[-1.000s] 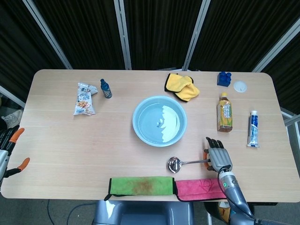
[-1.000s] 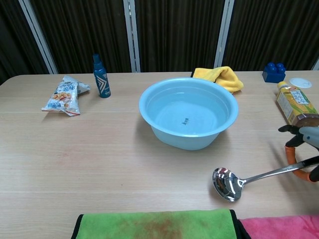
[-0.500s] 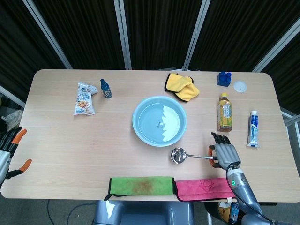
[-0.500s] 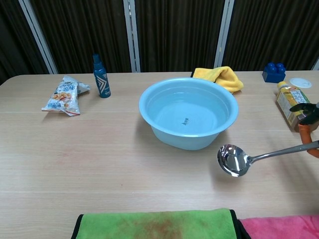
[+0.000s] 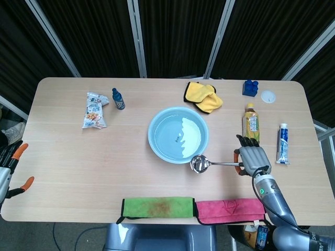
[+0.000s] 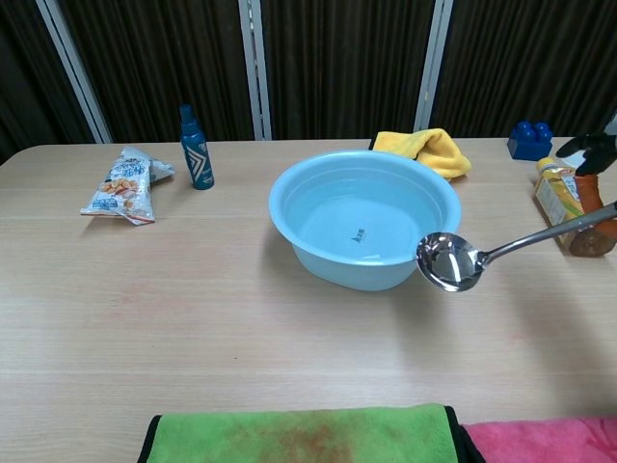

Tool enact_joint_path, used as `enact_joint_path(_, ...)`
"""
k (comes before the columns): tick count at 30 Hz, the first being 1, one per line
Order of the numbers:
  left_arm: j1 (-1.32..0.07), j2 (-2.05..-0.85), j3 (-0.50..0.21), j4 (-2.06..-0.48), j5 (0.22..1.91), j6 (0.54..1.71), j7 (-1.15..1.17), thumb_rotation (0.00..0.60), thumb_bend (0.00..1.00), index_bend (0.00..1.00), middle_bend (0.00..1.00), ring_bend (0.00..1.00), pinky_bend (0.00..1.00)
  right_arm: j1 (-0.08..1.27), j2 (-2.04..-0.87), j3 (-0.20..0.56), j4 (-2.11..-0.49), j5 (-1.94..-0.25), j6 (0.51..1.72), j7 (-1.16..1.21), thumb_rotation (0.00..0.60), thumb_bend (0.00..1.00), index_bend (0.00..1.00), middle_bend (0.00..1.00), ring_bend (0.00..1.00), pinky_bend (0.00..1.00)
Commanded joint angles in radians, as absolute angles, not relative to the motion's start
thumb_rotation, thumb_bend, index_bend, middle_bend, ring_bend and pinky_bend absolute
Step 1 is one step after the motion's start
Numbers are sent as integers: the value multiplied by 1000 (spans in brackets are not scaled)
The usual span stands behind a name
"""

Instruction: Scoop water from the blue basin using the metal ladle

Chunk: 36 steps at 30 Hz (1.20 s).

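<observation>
The blue basin (image 5: 157, 151) (image 6: 318, 260) stands mid-table with clear water in it. My right hand (image 5: 252, 159) (image 6: 593, 152) grips the handle of the metal ladle (image 5: 201, 163) (image 6: 451, 261) at the table's right side. The ladle is off the table, its shiny bowl level and just outside the basin's near right rim. At the far left edge of the head view my left hand (image 5: 9, 167) hangs beside the table, holding nothing; its fingers are spread wide open.
A green cloth (image 5: 157, 206) and a pink cloth (image 5: 229, 209) lie along the front edge. A tea bottle (image 5: 250, 124), tube (image 5: 282, 144), blue block (image 5: 250, 87) and white lid (image 5: 268, 96) sit right. Yellow cloth (image 5: 203, 97), spray bottle (image 5: 118, 99) and snack bag (image 5: 95, 110) lie behind.
My right hand has lifted the ladle off the table and carried it up and toward the basin; its bowl moved from the tabletop to beside the basin's rim.
</observation>
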<state>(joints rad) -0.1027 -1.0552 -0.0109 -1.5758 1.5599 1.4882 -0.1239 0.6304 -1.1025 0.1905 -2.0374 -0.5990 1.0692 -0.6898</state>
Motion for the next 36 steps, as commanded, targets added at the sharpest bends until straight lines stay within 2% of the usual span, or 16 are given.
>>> enact_joint_path(1,-103,-1055,-17,-1575,1545,1483,-121,600,300,23,0,0,0,702,-1068,217,-2083,-505,1105,-766,600,617,694,11,0,0)
enact_joint_path(14,-108,-1062,-29,-1576,1518,1469,-102,600,306,24,0,0,0,885,-1069,251,-2090,-265,1136,-887,600,625,699,19,0,0)
enact_joint_path(22,-106,-1054,-39,-1573,1494,1464,-123,600,306,25,0,0,0,1025,-1212,252,-1949,-101,1124,-963,600,625,699,24,0,0)
enact_joint_path(36,-112,-1044,-61,-1549,1446,1437,-176,600,305,25,0,0,0,1171,-1449,232,-1641,40,1029,-1040,600,624,699,31,0,0)
